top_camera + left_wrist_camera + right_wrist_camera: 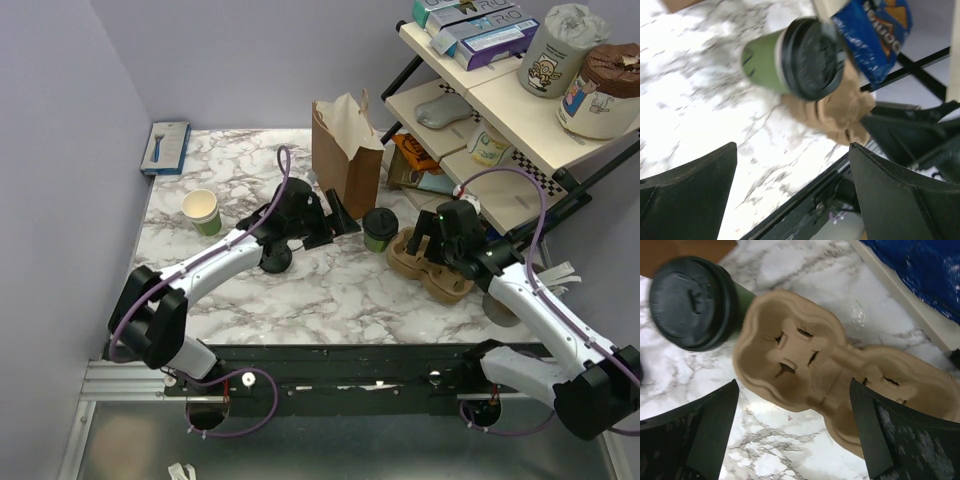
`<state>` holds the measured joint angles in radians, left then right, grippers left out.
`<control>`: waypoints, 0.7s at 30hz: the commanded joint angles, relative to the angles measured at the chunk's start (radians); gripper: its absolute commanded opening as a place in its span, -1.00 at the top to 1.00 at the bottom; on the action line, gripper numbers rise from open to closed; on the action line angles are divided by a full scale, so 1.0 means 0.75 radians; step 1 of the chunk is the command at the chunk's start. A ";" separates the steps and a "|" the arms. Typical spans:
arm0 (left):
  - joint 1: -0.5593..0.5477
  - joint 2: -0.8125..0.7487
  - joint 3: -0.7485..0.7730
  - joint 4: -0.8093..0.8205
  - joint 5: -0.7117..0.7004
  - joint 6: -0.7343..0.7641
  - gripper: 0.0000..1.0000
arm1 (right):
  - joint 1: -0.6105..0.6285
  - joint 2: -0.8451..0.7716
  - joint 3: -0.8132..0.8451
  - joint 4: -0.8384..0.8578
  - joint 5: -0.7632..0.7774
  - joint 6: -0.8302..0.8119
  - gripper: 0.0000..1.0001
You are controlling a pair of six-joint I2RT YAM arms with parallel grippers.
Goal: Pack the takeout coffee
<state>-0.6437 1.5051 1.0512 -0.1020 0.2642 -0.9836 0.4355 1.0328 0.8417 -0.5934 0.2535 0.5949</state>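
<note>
A lidless green cup [202, 212] stands near the left edge of the marble counter [330, 290], with a blue box [168, 147] in the far corner behind it. The left claw [791, 147] is spread wide with nothing between its fingers. It is aimed at the coffee [380, 228], which stands apart from it, just ahead.

The coffee is upright at mid-counter, its long axis vertical and its black lid on top. A brown bag [347, 150] rises just behind it and to its left, mouth open upward and far taller than the coffee. Bare marble runs from the coffee toward the near edge. A pulp tray [432, 268] lies just to the coffee's right; whether the two touch cannot be told.

The right claw [794, 385] hangs over the tray, also wide and holding nothing. A shelf [520, 120] crowds the counter's right side.

Only the overhead view takes in the bag's full height and the lidless green cup. The left wrist view, blurred, shows the coffee's green wall side-on, with the tray behind it and a blue packet [880, 35] beyond. The right wrist view looks down on the lid and into the tray's two slotted wells.
</note>
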 commanded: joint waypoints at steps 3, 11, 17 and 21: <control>-0.007 -0.217 -0.154 -0.167 -0.174 0.056 -0.98 | -0.039 0.083 -0.034 -0.135 0.036 0.082 -0.96; -0.009 -0.364 -0.244 -0.191 -0.228 0.058 -0.98 | -0.084 0.151 -0.044 -0.119 0.030 0.088 -0.69; -0.009 -0.344 -0.250 -0.163 -0.205 0.080 -0.98 | -0.092 0.181 -0.071 -0.072 0.022 0.148 -0.47; -0.013 -0.330 -0.254 -0.136 -0.170 0.084 -0.98 | -0.092 0.165 -0.071 -0.066 0.042 0.174 -0.25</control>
<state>-0.6437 1.2457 0.8738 -0.2314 0.1238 -0.9417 0.3725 1.1656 0.7971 -0.6643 0.2573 0.6842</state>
